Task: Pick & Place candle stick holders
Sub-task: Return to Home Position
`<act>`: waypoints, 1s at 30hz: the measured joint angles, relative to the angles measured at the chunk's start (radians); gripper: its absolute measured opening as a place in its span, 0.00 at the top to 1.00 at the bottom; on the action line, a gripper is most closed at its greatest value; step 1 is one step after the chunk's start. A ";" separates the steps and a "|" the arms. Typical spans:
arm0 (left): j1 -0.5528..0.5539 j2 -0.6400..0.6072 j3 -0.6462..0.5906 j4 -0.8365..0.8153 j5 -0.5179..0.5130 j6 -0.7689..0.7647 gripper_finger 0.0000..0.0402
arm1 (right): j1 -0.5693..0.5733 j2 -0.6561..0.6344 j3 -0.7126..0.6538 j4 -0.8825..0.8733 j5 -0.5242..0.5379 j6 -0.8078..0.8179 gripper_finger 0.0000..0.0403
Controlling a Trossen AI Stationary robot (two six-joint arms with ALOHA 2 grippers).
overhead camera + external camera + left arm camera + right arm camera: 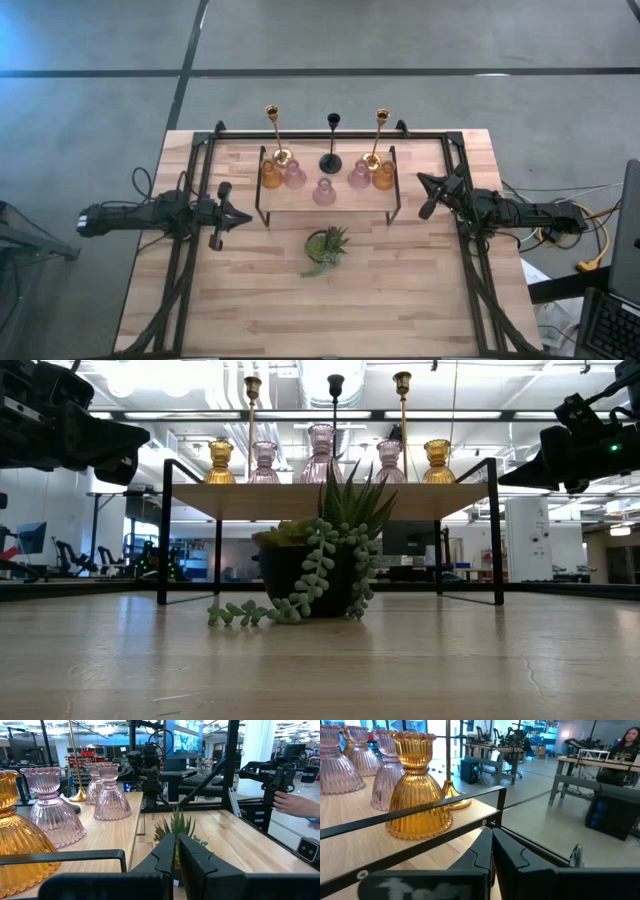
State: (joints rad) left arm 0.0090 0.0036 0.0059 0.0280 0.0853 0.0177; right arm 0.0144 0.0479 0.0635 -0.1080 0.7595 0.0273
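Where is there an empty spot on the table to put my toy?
The wide bare table on the plant's side away from the shelf is free. Smaller gaps lie between the plant and the left gripper, and the right gripper. The shelf is crowded with holders.

text: none readable | labels: none | numbers: none | signs: none

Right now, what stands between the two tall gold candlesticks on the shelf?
The black candle holder stands midway between them. The high view shows it plainly, and the low view shows its top there too.
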 joint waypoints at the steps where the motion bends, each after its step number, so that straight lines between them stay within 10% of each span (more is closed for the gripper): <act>1: 0.000 0.000 0.000 0.000 0.000 0.000 0.94 | 0.000 0.000 0.000 0.000 0.000 -0.001 0.98; 6: 0.000 0.000 0.000 0.000 0.000 0.000 0.94 | 0.000 0.000 0.000 0.000 -0.063 0.019 0.98; 16: 0.000 0.000 0.000 0.000 0.000 0.000 0.94 | 0.000 0.000 0.000 0.011 -0.692 -0.080 0.98; 30: 0.000 0.000 0.000 0.001 0.000 0.000 0.94 | 0.000 0.000 0.000 0.010 -0.708 -0.087 0.98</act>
State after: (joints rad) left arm 0.0090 0.0034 0.0059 0.0287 0.0849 0.0177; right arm 0.0147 0.0475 0.0631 -0.0978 0.0517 -0.0601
